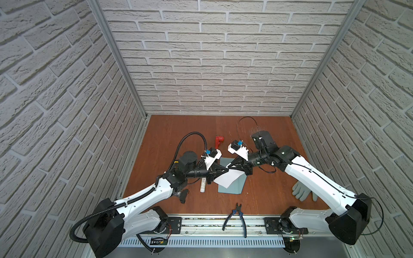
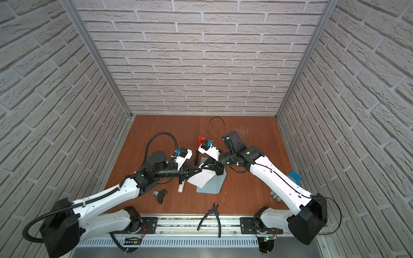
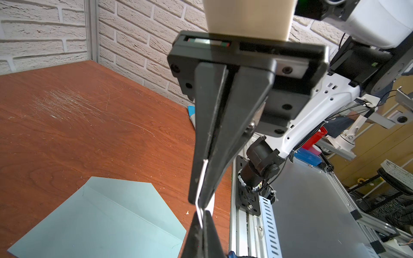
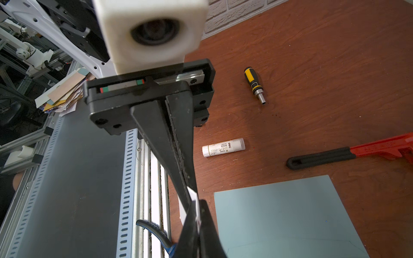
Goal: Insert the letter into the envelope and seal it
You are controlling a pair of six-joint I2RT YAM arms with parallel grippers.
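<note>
The left gripper [image 1: 226, 171] and the right gripper [image 1: 228, 166] meet tip to tip above the table, and each is clamped on the same corner of the letter [image 1: 226, 179]. Both wrist views show the white sheet edge-on, pinched between closed black fingers. The rest of the letter hangs out from the two tips toward the robot's base with a slight curl, clear of the tabletop. The envelope [image 1: 232, 189] lies flat directly beneath both grippers; its pointed flap seems to be folded open, though the pocket mouth itself is not clearly visible. A white glue stick [image 1: 203, 185] rests on the table just beside the left gripper's wrist, apart from the envelope. The step in hand looks like a handover or regrasp of the letter in the air, ahead of insertion; nothing is inside the envelope yet. The next move probably calls for one gripper to release while the other keeps its hold. The free edge of the letter then has to be lowered and lined up with the envelope's opening, shallow enough to slide under the front panel without buckling the sheet.
</note>
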